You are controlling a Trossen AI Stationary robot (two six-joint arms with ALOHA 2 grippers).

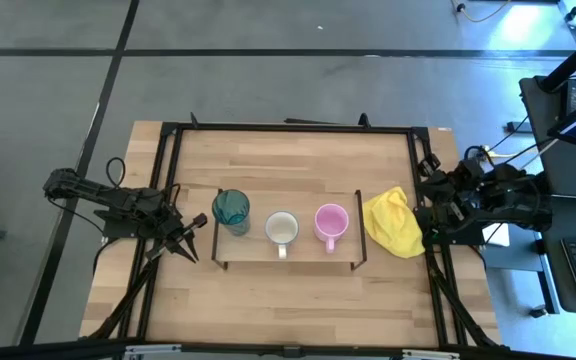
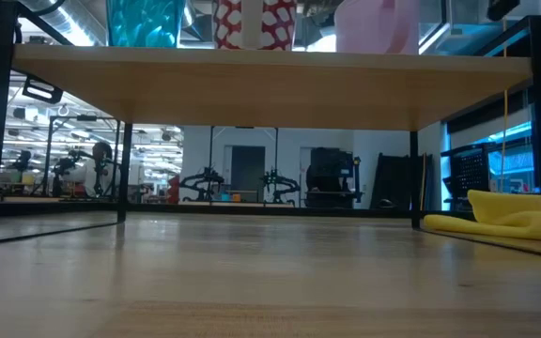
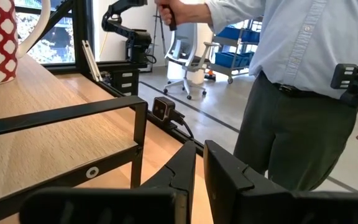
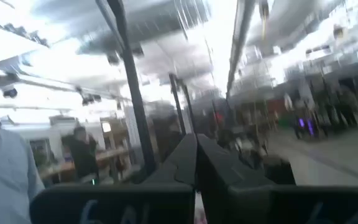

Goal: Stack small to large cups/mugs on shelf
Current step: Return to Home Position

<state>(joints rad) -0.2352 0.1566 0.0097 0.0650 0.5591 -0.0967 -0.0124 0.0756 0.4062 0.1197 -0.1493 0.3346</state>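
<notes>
As the three cups stand in a row on the shelf, we find the teal tumbler at its left end, the cream mug in the middle and the pink mug toward the right, each apart from its neighbour. From table level, we see the shelf's underside with the cup bottoms above it, and the middle mug's outer wall is patterned red and white. A yellow cloth lies on the table just beside the shelf's right end.

The left gripper sits low near the shelf's left end, grasping nothing, with only a thin slit between its fingers. The right gripper is clenched and empty, its arm folded at the table's right edge. Beyond the table we see a person in a light shirt.
</notes>
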